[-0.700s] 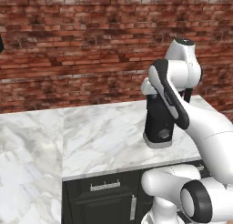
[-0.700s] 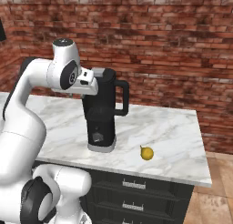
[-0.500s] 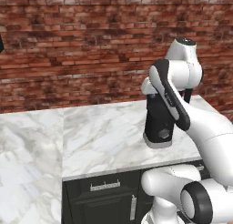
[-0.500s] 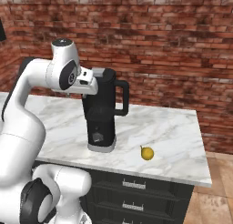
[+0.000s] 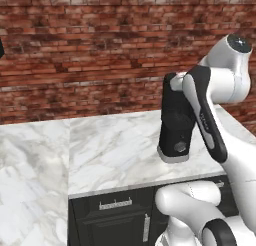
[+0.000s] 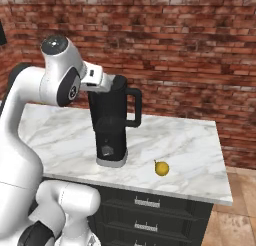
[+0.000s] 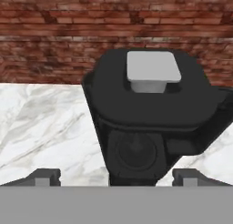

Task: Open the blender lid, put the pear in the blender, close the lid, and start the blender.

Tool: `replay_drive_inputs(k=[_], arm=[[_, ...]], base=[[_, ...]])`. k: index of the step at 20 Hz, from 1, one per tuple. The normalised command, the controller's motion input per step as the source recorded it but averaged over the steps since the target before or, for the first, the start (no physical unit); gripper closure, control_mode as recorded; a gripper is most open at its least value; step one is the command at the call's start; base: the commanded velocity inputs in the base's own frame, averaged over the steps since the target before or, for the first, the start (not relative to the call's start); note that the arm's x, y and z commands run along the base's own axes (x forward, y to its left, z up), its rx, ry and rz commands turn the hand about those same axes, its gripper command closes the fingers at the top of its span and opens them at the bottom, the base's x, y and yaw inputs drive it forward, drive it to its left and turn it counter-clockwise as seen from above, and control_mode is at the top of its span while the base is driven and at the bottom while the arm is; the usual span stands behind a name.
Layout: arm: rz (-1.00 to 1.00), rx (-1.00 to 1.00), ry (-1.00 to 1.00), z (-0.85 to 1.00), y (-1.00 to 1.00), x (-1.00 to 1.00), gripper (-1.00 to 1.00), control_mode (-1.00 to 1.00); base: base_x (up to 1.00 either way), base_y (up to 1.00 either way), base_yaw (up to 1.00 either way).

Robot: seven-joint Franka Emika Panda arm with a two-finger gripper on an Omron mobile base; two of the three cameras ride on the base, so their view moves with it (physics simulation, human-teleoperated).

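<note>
My gripper (image 7: pixel 116 175), fingers spread wide, has moved over the last moment; it hangs near the blender lid (image 7: pixel 152 89), still seated on the blender (image 6: pixel 112 122). The pear (image 6: pixel 161 168) waits on the marble counter (image 6: pixel 190 155) beside the base.

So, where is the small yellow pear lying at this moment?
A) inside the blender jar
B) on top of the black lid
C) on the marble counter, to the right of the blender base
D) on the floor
C: in the right base view the small yellow pear rests on the white marble counter, apart from the tall black blender.
</note>
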Motion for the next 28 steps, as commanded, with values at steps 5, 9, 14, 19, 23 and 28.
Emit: replay_drive_inputs(k=[5,9,14,19,23,28], arm=[[0.0,0.0,-0.02,0.63,-0.52,0.05,-1.0,-1.0],[0.0,0.0,0.02,0.19,-0.21,0.25,-1.0,-1.0],[0.0,0.0,0.06,0.0,0.0,0.52,-1.0,-1.0],[0.0,-0.04,0.11,-0.03,0.0,0.36,-1.0,-1.0],[0.0,-0.08,0.14,-0.29,0.05,0.25,-1.0,-1.0],[0.0,-0.08,0.11,-0.42,0.16,0.18,-1.0,-1.0]], base=[[0.0,0.0,0.0],[0.0,0.0,0.0],[0.0,0.0,0.0],[0.0,0.0,0.0],[0.0,0.0,0.0],[0.0,0.0,0.0]])
